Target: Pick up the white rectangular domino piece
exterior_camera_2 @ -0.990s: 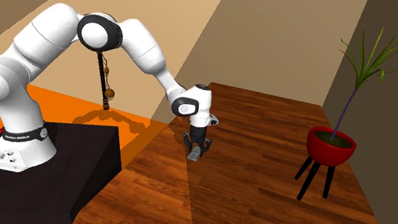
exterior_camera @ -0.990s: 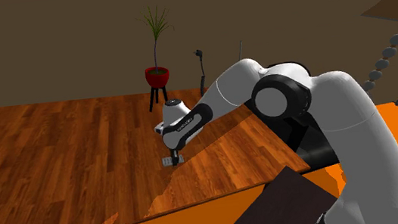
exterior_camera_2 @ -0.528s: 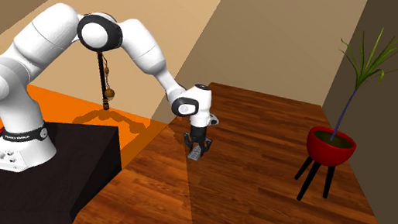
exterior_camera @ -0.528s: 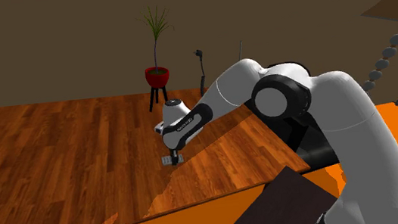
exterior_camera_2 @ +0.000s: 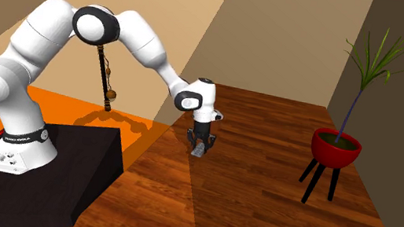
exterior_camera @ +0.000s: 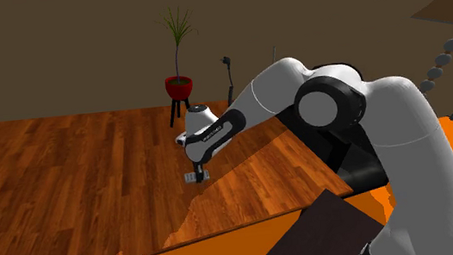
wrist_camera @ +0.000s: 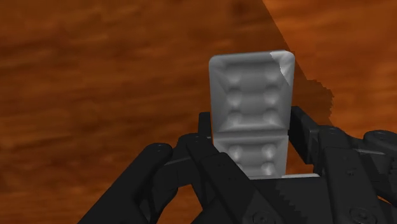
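Grips grey-white rectangular pipped domino piece [wrist_camera: 251, 95] by its long edges in closed all-black two-finger pincer [wrist_camera: 251, 130], close above brown wooden plank floor [wrist_camera: 95, 76]. Risks slip or pivot through holding near one end, with most length projecting past the pincer.

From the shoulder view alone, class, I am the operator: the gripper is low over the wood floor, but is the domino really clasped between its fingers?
Observer: Yes. In the wrist view both black fingers press the long sides of the domino, so the gripper is shut on it.
Operator: Which face is showing?
Observer: The face with the pips, split by a line across it, is turned toward the wrist camera.
Operator: How much sticks out?
Observer: Roughly its far half reaches past the fingertips, over the wood floor.
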`<state>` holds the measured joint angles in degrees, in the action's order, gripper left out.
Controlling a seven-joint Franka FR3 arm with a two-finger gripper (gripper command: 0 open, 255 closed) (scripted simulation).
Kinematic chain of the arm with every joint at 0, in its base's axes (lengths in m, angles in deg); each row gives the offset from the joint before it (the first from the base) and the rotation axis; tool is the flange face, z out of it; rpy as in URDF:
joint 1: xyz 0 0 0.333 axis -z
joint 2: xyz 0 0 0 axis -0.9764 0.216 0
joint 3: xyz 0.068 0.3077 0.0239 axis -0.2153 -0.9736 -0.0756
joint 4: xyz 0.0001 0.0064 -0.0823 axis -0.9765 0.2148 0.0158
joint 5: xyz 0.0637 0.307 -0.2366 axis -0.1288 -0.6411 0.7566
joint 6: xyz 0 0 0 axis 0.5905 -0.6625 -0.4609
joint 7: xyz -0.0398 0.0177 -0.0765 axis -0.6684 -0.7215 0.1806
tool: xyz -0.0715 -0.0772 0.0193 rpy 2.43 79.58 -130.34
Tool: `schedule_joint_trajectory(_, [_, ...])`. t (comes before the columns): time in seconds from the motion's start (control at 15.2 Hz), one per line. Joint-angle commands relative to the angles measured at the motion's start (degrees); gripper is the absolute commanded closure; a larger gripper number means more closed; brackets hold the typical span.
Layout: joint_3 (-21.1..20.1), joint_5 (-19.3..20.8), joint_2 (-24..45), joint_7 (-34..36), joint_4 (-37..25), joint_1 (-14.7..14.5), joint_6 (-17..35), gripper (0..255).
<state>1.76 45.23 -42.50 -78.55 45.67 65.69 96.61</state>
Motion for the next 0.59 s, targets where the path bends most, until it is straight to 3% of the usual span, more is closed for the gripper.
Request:
schedule_joint_trajectory(0.0, [-0.01, -0.02, -1.36, -0.17, 0.35, 0.11, -1.02, 255])
schedule_joint_trajectory(0.53, [-0.03, -0.05, -5.01, -0.27, 1.13, 0.11, -3.89, 255])
